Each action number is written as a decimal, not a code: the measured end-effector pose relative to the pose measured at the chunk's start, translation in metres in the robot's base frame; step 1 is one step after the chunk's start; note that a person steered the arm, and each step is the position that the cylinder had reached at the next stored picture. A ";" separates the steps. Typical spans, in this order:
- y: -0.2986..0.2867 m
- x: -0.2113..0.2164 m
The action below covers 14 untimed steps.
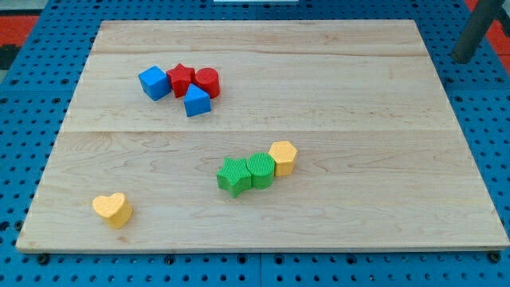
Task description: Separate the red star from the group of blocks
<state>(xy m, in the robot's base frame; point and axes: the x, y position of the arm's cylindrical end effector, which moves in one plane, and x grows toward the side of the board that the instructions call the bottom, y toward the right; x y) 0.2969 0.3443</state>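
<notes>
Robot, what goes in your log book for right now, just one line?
red star: in group with blue and red blocks | my tip: off the board's right edge | task: not started

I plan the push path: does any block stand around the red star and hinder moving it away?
Yes. The red star has a blue cube at its left, a red cylinder at its right, another blue block below-right. Its top side looks open.
</notes>
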 end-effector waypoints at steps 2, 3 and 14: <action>0.001 0.003; -0.004 0.026; -0.364 0.092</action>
<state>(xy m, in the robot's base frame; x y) 0.3885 -0.0193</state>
